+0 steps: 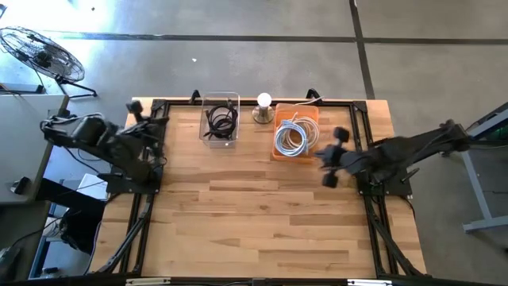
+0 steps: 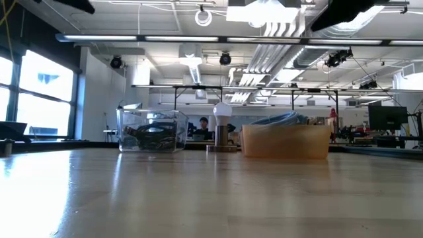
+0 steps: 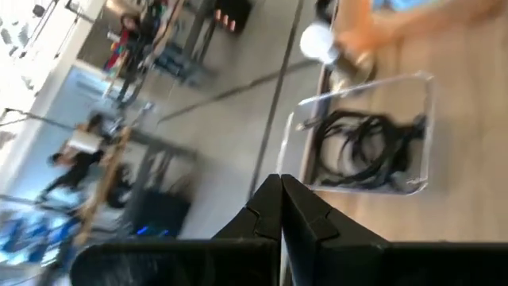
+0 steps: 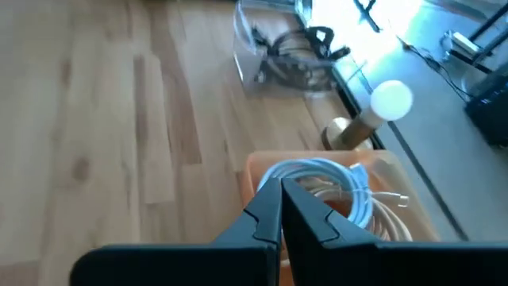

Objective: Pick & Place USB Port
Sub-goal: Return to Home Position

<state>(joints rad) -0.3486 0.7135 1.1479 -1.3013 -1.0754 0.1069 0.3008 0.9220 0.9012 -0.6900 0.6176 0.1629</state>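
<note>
Just beside the orange bin [image 1: 312, 117], the right gripper [image 1: 321, 156] is being held pressed together, empty; the left gripper [image 1: 161, 141] likewise, at the left edge of the surface [image 1: 254, 214]. The black charger cable [image 1: 221, 121] is being contained in the transparent bin [image 1: 220, 97], pale cables [image 1: 291, 137] in the orange one.

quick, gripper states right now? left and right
left gripper: closed, holding nothing, at the left edge of the table.
right gripper: closed, holding nothing, beside the orange bin.

cable [image 1: 221, 121] in left bin [image 1: 221, 142], lamp [image 1: 263, 107] between, cables [image 1: 291, 137] in right bin [image 1: 311, 117]
</note>
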